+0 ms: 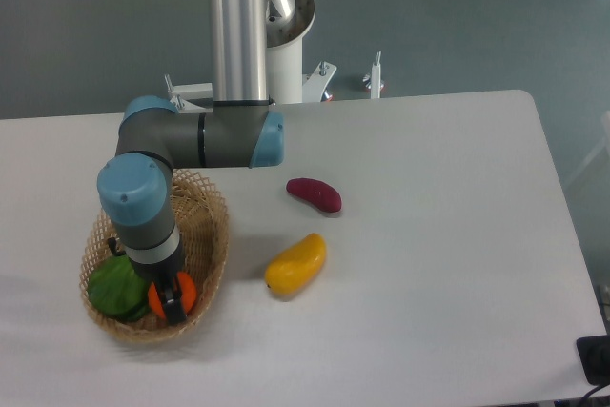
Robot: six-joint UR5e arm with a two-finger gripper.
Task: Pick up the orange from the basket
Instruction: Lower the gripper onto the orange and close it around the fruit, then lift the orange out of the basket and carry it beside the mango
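We see the end effector [172, 299] down inside the basket [212, 235], hemmed by its woven rim on the right and front. A green fruit [116, 285] crowds it on the left, touching or just beside the orange [185, 294]. The arm itself covers the basket's middle. Right of the basket, the mango [295, 265] and a purple fruit [315, 194] lie on the desk [448, 235], apart from each other, with open desk beyond them.
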